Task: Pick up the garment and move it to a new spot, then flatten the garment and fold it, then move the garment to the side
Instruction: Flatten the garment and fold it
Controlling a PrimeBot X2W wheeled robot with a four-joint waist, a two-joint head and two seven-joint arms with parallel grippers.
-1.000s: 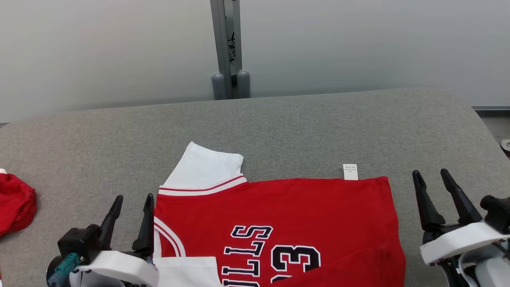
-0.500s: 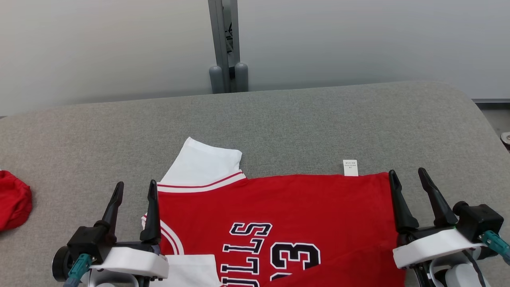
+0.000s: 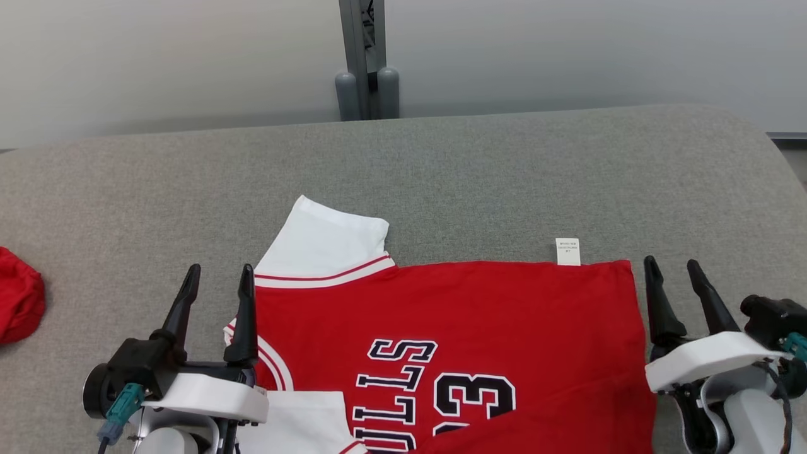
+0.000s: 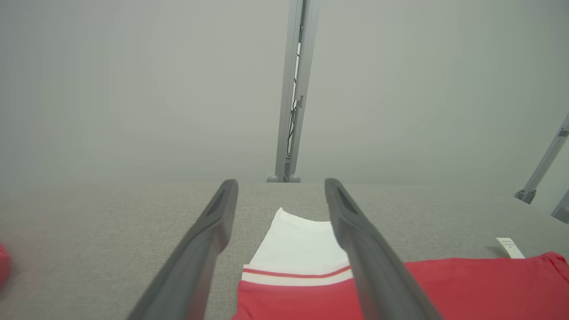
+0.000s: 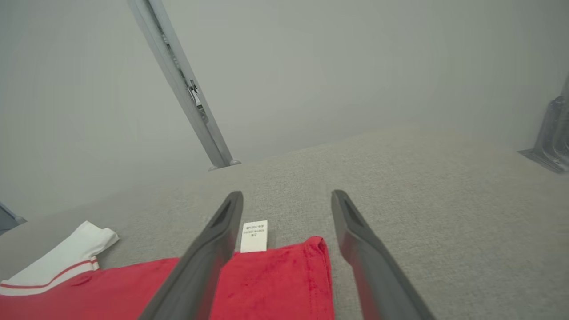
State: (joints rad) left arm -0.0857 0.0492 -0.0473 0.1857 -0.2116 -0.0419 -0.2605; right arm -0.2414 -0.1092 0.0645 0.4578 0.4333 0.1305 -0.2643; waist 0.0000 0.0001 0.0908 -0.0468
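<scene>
1. We read the garment (image 3: 454, 309) as soft, matt knit cloth, with a papery white label (image 3: 568, 251).
2. The table (image 3: 504, 164) wears a rough, felt-like woven covering.
3. The left gripper (image 3: 220, 271) and right gripper (image 3: 671, 263) have fingers (image 4: 209, 240) that look to us like smooth, matt plastic.
4. The post (image 3: 357, 57) — dull painted metal, we think.

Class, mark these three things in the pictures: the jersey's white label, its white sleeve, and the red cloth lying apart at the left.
white label (image 3: 568, 251): head view, middle of the label.
white sleeve (image 3: 328, 243): head view, its plain white middle.
red cloth (image 3: 19, 296): head view, middle of the bundle.
</scene>
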